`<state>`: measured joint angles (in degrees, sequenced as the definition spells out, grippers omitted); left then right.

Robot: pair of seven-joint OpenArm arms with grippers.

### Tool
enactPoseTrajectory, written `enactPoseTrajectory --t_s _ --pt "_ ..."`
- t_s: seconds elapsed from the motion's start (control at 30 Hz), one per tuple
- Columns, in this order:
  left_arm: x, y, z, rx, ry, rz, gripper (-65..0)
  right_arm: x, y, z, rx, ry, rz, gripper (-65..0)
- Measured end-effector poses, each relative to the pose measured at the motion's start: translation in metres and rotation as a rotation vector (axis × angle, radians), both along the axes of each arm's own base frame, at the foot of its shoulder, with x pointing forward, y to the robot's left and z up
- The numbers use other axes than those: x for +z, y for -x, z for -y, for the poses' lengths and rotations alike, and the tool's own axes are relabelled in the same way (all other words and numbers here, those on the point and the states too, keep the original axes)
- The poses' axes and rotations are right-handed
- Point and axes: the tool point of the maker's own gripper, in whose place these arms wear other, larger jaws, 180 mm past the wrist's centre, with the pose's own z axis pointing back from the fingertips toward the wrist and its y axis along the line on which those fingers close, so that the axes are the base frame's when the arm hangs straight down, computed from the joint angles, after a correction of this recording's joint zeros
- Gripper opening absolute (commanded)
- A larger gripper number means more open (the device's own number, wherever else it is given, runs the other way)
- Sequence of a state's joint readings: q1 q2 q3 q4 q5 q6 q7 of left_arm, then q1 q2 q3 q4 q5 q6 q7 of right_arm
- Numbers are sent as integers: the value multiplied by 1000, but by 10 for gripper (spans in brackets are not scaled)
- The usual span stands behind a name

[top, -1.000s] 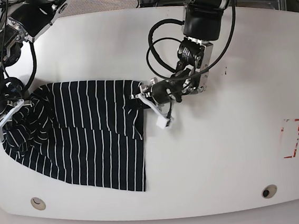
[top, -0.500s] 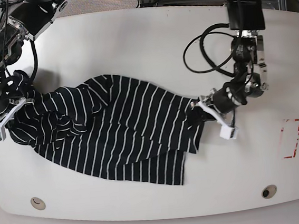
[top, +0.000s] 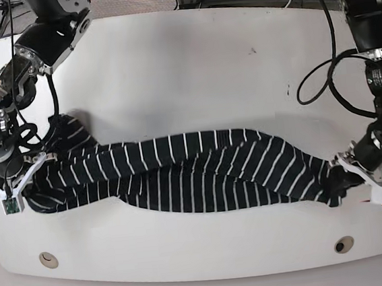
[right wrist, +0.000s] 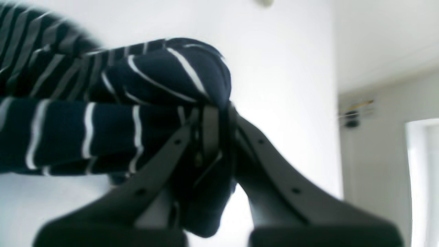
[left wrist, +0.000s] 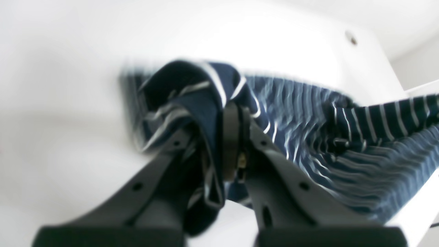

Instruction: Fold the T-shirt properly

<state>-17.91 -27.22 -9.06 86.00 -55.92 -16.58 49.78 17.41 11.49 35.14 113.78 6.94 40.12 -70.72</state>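
Note:
The T-shirt point(top: 194, 173), black with thin white stripes, is stretched into a long, twisted band across the white table point(top: 190, 68). My left gripper point(top: 346, 174), at the right of the base view near the front edge, is shut on the shirt's right end. The left wrist view shows its fingers point(left wrist: 233, 137) pinching a bunched fold of the T-shirt point(left wrist: 308, 113). My right gripper point(top: 28, 173), at the left of the base view, is shut on the other end. In the right wrist view, striped T-shirt cloth point(right wrist: 164, 79) bulges over that gripper's point(right wrist: 216, 127) closed tips.
Two round holes sit near the table's front edge, one at the left point(top: 48, 259) and one at the right point(top: 344, 244). Black cables point(top: 320, 76) loop from the arm at the right. The table edge runs close to both grippers.
My left gripper has swept far to the right and toward the front edge, dragging its end of the shirt. The shirt went from a flat fold to a long stretched band. My right gripper shifted slightly forward.

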Motion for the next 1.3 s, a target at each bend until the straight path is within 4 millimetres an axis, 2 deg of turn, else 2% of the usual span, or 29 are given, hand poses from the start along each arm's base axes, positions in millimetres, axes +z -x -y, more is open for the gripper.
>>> enactPoseTrajectory --t_s 0.17,0.33,0.47,0.63,0.83,1.17,1.3 --pt "54 -12 -39 77 -4 120 -632 30 -27 3 -4 24 55 -648" --pt "98 -16 -64 114 -44 205 -632 61 -48 2 23 50 113 -648" --pt "132 -20 -70 114 -58 275 -632 91 -64 2 41 84 155 -648" --pt "173 -23 -77 123 -77 358 -632 138 -81 -5 70 125 242 -648" --pt "216 -29 -94 148 -19 428 -632 197 -97 -23 131 214 329 -648" --pt "287 -35 -124 195 91 544 -629 297 -104 -43 194 323 493 -648" --pt "306 -36 -130 197 131 574 -629 331 -106 -38 195 324 531 -648"
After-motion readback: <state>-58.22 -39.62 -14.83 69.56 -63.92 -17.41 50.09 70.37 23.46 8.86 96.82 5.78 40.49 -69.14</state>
